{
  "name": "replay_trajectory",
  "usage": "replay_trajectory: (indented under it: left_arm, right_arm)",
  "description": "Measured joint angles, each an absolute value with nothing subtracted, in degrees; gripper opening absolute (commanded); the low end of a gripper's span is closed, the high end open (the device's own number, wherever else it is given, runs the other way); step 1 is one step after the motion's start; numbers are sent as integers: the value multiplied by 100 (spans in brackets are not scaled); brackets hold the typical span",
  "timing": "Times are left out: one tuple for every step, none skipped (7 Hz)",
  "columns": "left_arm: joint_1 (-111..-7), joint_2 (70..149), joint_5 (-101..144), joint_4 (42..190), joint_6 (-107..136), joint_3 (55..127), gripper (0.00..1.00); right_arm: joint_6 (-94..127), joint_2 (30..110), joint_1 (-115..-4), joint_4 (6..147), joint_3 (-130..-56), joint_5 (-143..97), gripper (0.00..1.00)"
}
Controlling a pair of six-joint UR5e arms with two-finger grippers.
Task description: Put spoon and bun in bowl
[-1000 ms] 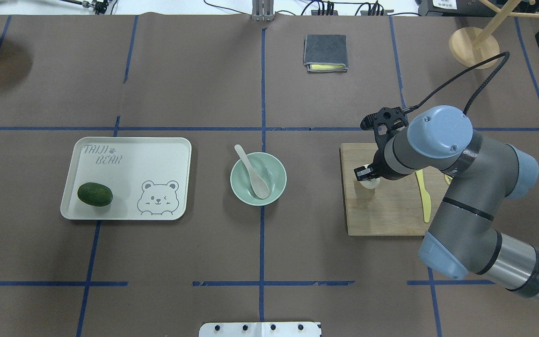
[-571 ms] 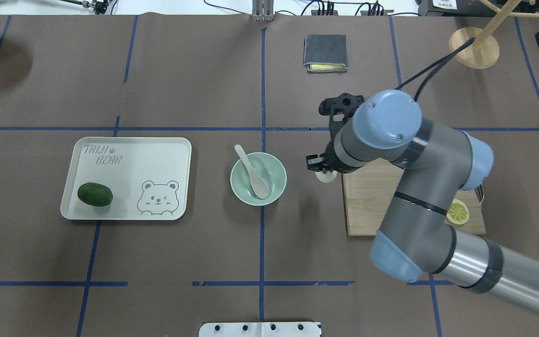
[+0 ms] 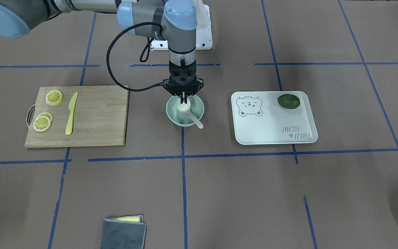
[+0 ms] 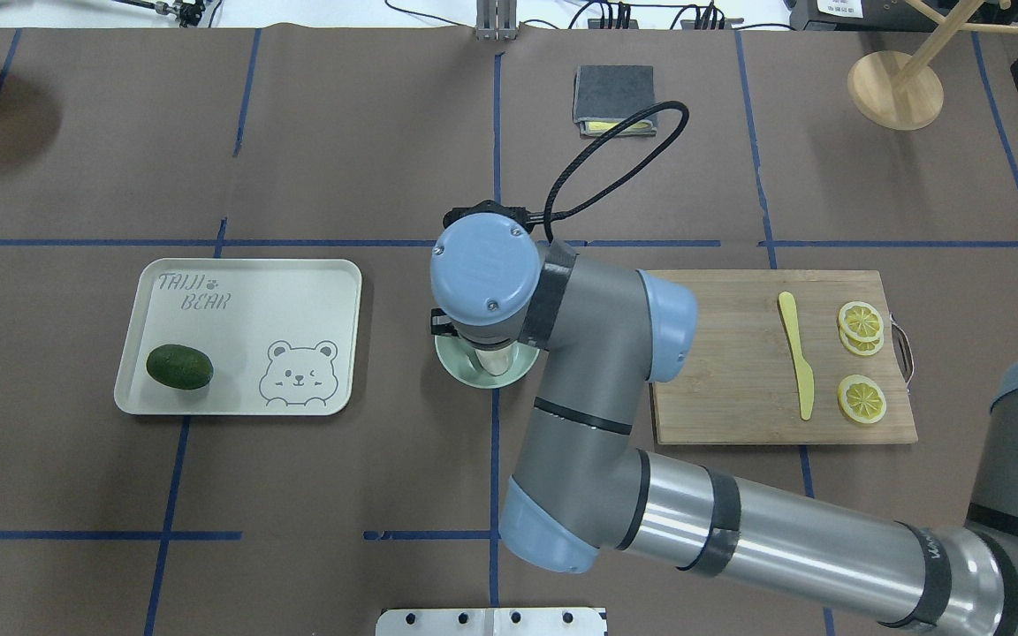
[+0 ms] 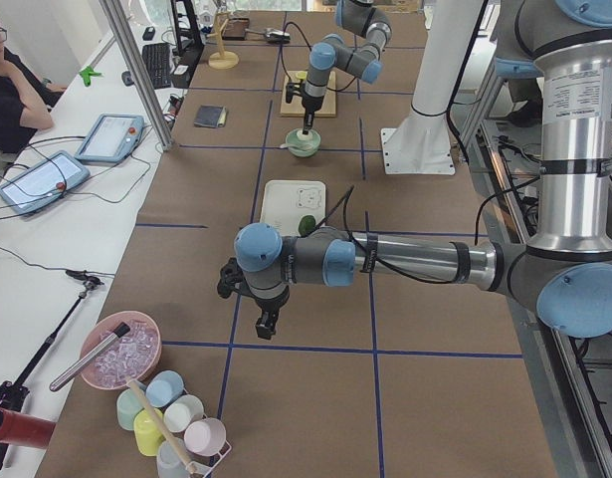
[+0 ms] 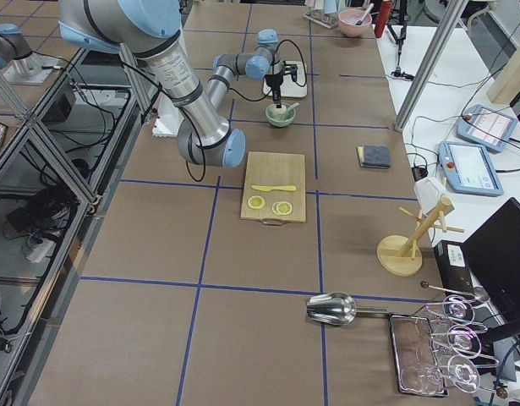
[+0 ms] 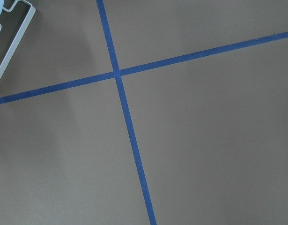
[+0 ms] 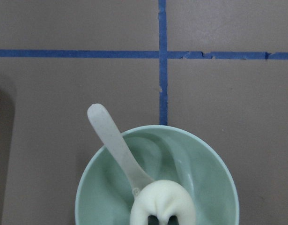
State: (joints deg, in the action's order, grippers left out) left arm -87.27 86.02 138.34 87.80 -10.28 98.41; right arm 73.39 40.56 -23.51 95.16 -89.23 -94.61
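Half done, by the look of it. Already in the bowl (image 3: 172,117), about midway between the left and right edges of the counter: the spoon (image 3: 195,121), scoop down inside, handle leaning out over the rim toward the operators' edge. Not yet released: the bun (image 3: 184,107), pinched between the closed jaws of the right gripper (image 3: 184,101) and hanging low within the bowl, just over the scoop. Left to do, probably: lower a little, open the jaws, lift away. Well apart, toward the counter's left edge: the left gripper (image 5: 267,323), idle; jaws open or closed, impossible to tell.
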Motion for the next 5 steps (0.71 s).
replay_trajectory:
  left_arm:
    - [-8727, 8599, 13834, 8780, -1030, 9841, 100]
    - [-8727, 8597, 13834, 8780, -1032, 9842, 100]
    - [-8727, 8596, 13834, 8780, -1031, 9842, 100]
    - [-8727, 8597, 13834, 8780, -1029, 9839, 100]
    - [-8728, 8601, 13834, 8780, -1029, 9833, 100]
  right_arm:
    - [7373, 4018, -2290, 9518, -8740, -9367, 0]
    - [7367, 4014, -2268, 9518, -8660, -9334, 42]
    - [7338, 4007, -2263, 9513, -8634, -9330, 99]
    - [7339, 4003, -2260, 9448, -8629, -9331, 100]
    - [7360, 4001, -2264, 9340, -8637, -9339, 100]
